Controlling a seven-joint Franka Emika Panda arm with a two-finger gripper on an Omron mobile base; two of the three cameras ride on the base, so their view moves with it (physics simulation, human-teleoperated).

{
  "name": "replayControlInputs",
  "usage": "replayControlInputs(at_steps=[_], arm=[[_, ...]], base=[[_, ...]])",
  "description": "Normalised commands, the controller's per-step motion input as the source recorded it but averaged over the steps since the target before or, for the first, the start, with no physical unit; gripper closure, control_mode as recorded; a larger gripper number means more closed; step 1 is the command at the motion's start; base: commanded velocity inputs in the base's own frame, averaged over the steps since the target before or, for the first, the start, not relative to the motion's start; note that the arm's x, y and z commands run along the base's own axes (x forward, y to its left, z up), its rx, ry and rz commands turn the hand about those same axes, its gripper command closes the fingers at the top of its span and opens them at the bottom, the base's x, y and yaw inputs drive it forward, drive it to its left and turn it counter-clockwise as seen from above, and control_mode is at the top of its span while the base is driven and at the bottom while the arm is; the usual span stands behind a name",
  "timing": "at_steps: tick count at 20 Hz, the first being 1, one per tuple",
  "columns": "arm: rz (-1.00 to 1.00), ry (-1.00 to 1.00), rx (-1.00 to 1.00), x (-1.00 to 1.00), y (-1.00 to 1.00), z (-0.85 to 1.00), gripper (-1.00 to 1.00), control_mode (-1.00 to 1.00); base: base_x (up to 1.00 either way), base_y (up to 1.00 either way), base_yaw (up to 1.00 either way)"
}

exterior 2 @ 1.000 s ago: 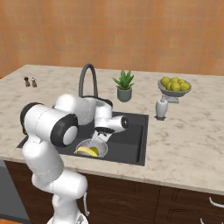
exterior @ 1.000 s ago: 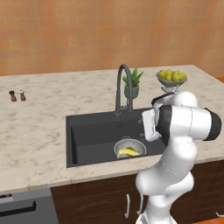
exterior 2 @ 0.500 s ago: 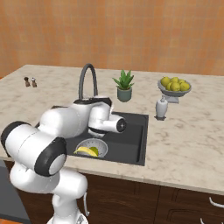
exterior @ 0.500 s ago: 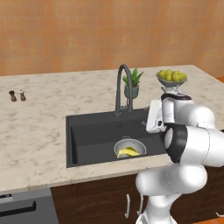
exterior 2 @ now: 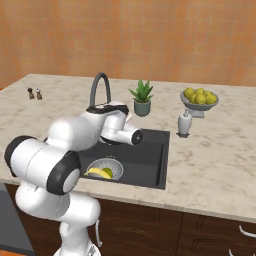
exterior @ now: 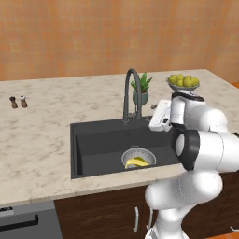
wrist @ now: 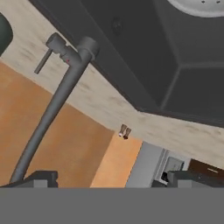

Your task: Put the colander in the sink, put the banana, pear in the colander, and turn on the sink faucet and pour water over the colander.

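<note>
Colander (exterior: 137,158) with banana (exterior: 135,163) in sink (exterior: 100,144).
Hand view alone gives us faucet (wrist: 52,105) lever; gripper (wrist: 109,178) spread, holding nothing.

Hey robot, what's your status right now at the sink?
End effector open, empty, beside faucet. Colander in sink, banana inside; pear hard to make out. No water visible. Nothing between end effector and faucet lever.

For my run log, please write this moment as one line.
colander: in sink | banana: in colander | end effector: open, near faucet | water: none
</note>
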Motion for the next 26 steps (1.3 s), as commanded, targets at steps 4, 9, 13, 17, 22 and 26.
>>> replayControlInputs(at_steps=[4, 9, 13, 17, 22, 26], arm=[[0.0, 0.0, 0.2, 0.46, -0.09, 0.0, -1.0, -1.0], [0.0, 0.0, 0.13, 0.42, -0.01, -0.11, -1.0, -1.0], [0.01, 0.0, 0.06, 0.48, 0.0, -0.21, -1.0, -1.0], [0.02, 0.0, 0.04, 0.52, 0.0, -0.22, -1.0, -1.0], [0.01, 0.0, 0.02, 0.5, -0.01, -0.22, -1.0, -1.0], [0.01, 0.0, 0.01, 0.51, 0.0, -0.24, -1.0, -1.0]], base=[[0.0, 0.0, 0.0], [0.0, 0.0, 0.0], [0.0, 0.0, 0.0], [0.0, 0.0, 0.0], [0.0, 0.0, 0.0], [0.0, 0.0, 0.0]])
